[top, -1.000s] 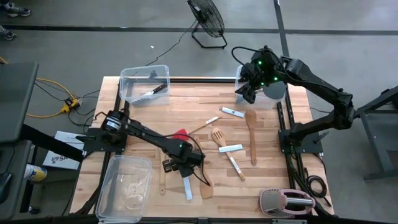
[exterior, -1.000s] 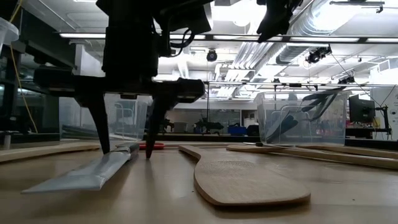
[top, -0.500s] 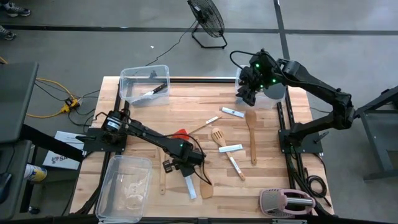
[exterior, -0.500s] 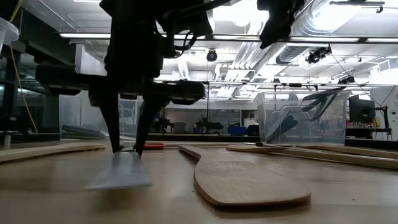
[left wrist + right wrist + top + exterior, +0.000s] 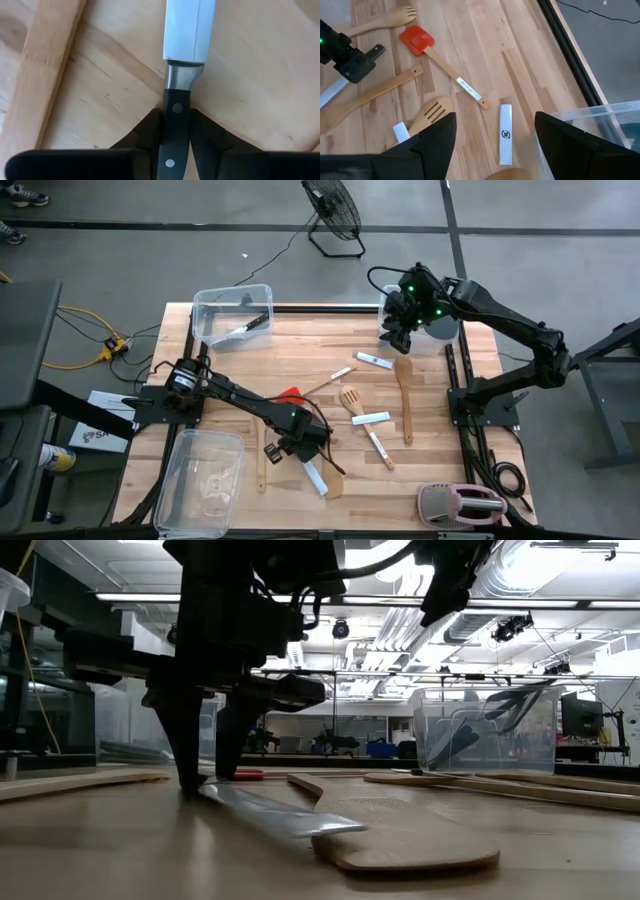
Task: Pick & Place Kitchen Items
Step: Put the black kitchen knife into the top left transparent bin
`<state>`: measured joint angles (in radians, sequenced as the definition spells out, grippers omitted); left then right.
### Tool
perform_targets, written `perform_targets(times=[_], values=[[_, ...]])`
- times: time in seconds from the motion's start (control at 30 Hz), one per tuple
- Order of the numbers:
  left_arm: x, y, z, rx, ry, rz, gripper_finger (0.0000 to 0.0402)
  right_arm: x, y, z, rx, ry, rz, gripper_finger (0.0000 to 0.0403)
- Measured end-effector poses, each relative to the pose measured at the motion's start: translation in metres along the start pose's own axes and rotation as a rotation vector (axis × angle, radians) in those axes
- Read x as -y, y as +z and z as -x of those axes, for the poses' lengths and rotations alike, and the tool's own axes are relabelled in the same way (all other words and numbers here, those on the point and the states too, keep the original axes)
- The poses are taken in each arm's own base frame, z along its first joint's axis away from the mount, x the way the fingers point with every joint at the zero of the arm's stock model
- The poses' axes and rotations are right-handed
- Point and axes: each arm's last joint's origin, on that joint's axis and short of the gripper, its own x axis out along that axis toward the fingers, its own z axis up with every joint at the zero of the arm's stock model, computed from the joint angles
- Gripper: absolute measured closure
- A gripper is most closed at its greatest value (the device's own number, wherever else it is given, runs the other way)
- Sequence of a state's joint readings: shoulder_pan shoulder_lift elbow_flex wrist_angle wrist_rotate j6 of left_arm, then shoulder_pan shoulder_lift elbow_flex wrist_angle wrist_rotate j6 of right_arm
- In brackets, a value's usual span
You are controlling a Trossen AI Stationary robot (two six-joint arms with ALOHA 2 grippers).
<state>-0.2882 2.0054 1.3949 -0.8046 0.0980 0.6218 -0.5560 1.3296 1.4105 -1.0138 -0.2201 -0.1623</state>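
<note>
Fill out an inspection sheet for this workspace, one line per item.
Surface: wooden table, scattered utensils.
Job's things: knife in left grip; wooden spoon, forked turner, red spatula loose.
Clutter: toaster; clear bins at corners.
End effectors: left end effector shut on knife handle; right end effector open, raised by the far bin.
Cables: yellow cable on floor.
Surroundings: floor fan.

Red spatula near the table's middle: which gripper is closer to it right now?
Left. The left gripper sits just in front of the red spatula, shut on a knife. The right gripper hangs open by the far-right bin, well away.
</note>
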Motion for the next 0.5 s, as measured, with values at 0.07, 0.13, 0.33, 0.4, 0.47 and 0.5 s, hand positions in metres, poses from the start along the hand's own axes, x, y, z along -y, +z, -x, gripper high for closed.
perform_targets(times=[0.07, 0.13, 0.33, 0.4, 0.47, 0.5], values=[[-0.001, 0.002, 0.002, 0.003, 0.004, 0.047, 0.0326, 0.0, 0.0, 0.0, 0.002, 0.01, 0.002, 0.0141], [-0.001, 0.002, 0.003, 0.002, 0.004, 0.09, 0.0326, -0.001, 0.0, 0.0, 0.004, 0.023, 0.009, 0.0141], [0.001, 0.0, 0.008, -0.024, -0.015, 0.168, 0.0326, -0.001, 0.0, 0.0, 0.004, 0.023, 0.024, 0.0141], [0.001, 0.001, 0.012, -0.014, -0.004, 0.167, 0.0326, -0.001, 0.0, 0.0, 0.004, 0.023, 0.026, 0.0141], [0.002, 0.001, 0.018, -0.004, 0.011, 0.167, 0.0326, -0.001, 0.0, 0.0, 0.004, 0.023, 0.026, 0.0141], [0.002, 0.001, 0.021, 0.0, 0.019, 0.168, 0.0326, -0.001, 0.0, 0.0, 0.004, 0.023, 0.026, 0.0141]])
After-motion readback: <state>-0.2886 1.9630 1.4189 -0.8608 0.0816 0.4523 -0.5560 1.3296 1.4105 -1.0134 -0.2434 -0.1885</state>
